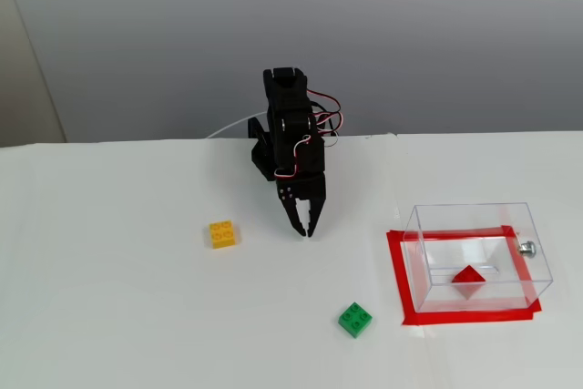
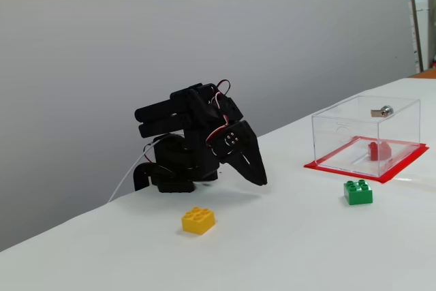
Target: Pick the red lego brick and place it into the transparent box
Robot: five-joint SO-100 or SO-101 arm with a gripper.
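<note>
The red lego brick (image 1: 468, 278) lies inside the transparent box (image 1: 474, 221), on its floor; it also shows in the other fixed view (image 2: 379, 150), inside the box (image 2: 340, 124). The box has a small silver knob (image 1: 526, 247) on its right wall. My black gripper (image 1: 306, 230) hangs folded near the arm's base, fingertips pointing down at the table, jaws together and empty. It is well left of the box. In the other fixed view the gripper (image 2: 259, 178) hangs between the yellow brick and the box.
A yellow brick (image 1: 224, 234) lies left of the gripper and a green brick (image 1: 355, 319) lies in front, near the box's left corner. A red tape outline (image 1: 397, 271) frames the box. They also show in the other fixed view: yellow (image 2: 197, 220), green (image 2: 357, 192).
</note>
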